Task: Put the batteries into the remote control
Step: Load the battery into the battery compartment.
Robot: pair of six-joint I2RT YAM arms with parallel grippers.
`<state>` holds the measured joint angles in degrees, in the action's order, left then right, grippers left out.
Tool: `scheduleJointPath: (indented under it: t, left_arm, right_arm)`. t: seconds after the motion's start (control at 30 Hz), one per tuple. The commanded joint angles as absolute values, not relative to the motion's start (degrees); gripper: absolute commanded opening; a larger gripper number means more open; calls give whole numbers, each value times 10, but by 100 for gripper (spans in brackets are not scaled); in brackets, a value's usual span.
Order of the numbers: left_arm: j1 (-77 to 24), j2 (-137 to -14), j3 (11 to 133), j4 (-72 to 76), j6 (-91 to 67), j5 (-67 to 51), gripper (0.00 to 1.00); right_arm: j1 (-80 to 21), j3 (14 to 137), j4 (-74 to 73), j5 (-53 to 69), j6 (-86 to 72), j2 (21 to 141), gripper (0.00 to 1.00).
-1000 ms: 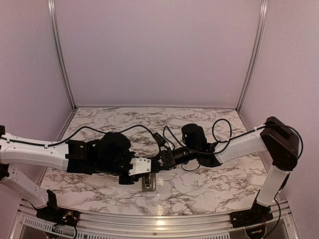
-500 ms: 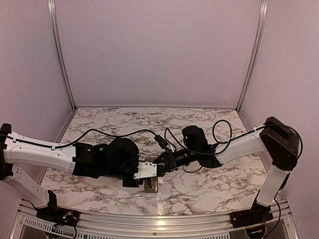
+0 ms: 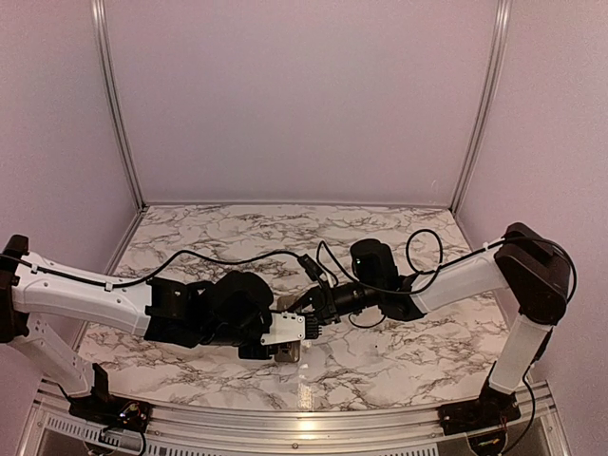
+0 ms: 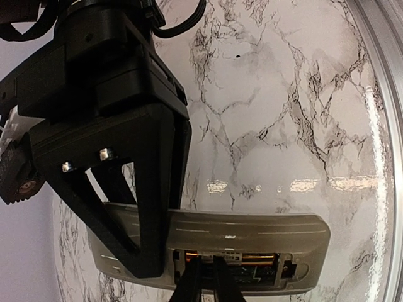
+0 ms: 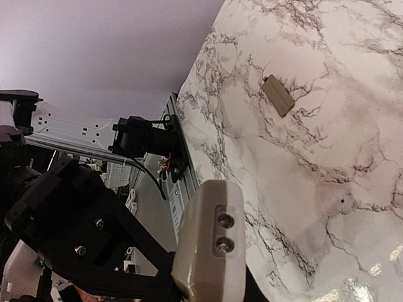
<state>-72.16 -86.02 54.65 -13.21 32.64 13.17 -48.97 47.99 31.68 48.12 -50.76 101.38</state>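
Jaws on my left gripper (image 4: 208, 272) are pinched narrow, only a slit between the tips, and I can't tell if anything's in there. As for my right gripper (image 3: 307, 321), honestly can't tell wide or narrow, since only one black finger (image 4: 151, 189) shows properly. Biggest thing around is the marble table (image 4: 283, 94), under both sets of jaws. Then the remote control (image 4: 252, 229) is held by its end in my right gripper, grey-beige back up, right below the left tips, which poke into its open battery bay. That right finger comes down over the remote's end just beside them. Out ahead of the right jaws and well apart, a small flat beige piece (image 5: 278, 95) sits on the marble. Smallest: one battery (image 4: 245, 257) lying in the bay, just beside the left tips.
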Motion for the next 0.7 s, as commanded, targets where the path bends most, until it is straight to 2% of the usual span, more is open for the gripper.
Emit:
scheduleJointPath:
  t: [0.0,0.33,0.5,0.67]
  left_arm:
    - [-733,-890,529,-162,333,143,9]
    - [-722,-821,507,-134,294,153,10]
    - [-710,-763,492,-88,244,158,18]
    - [-691,-696,449,-12,181,158,32]
  right_arm:
    - [-502,512,434,540,-527,980,0]
    - [-489,486,444,526,-529,976,0]
    - [-479,473,422,510,-506,968,0]
    - [-470,466,417,501,-491,956,0]
